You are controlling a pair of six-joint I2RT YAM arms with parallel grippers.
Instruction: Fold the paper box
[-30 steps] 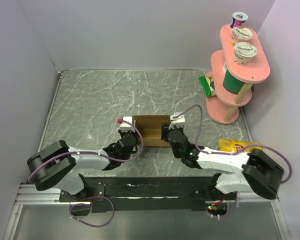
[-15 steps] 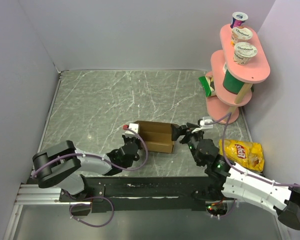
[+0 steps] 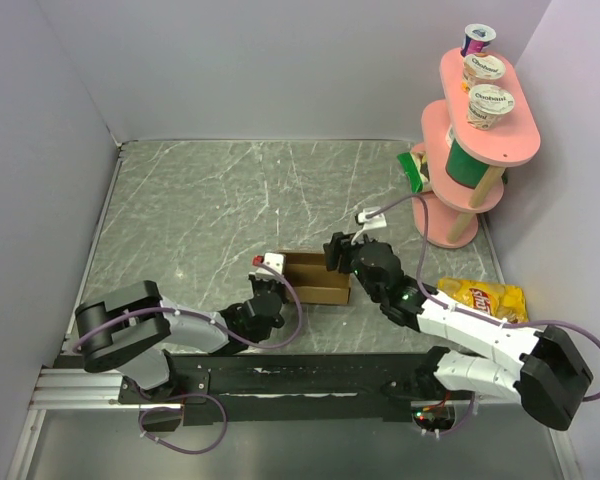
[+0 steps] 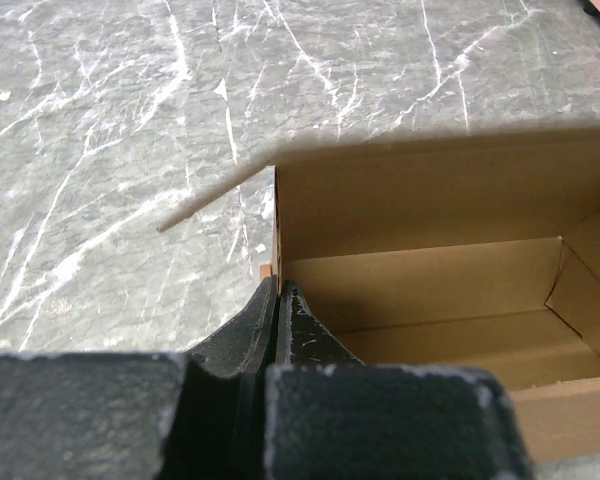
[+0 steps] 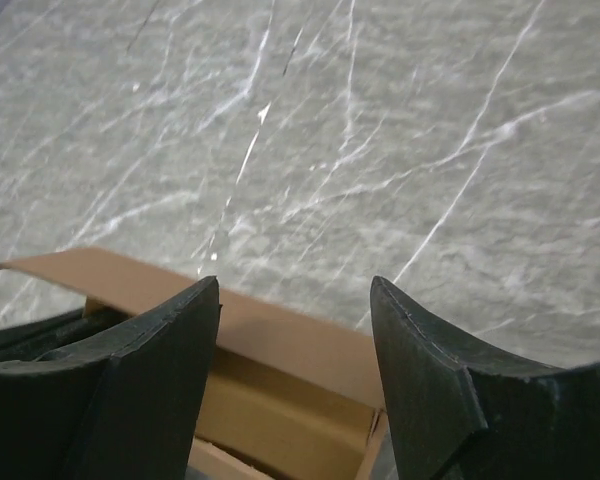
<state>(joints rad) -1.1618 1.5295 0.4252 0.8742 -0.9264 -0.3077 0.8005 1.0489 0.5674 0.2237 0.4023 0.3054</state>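
Top view, paper box [image 3: 315, 280]: open-topped on the table [image 3: 200, 200], left of the pink stand [image 3: 448, 228] and nearer the arm bases than it.
Top view, grippers: left gripper [image 3: 271, 289] at the box end farthest from the stand; right gripper [image 3: 338, 254] at the end facing the stand.
Left wrist: left gripper [image 4: 278, 300] clenched on the box's end wall, 1 finger inside, 1 outside.
Right wrist: right gripper [image 5: 295, 300] released, its 2 fingers apart over a box flap, holding nothing.
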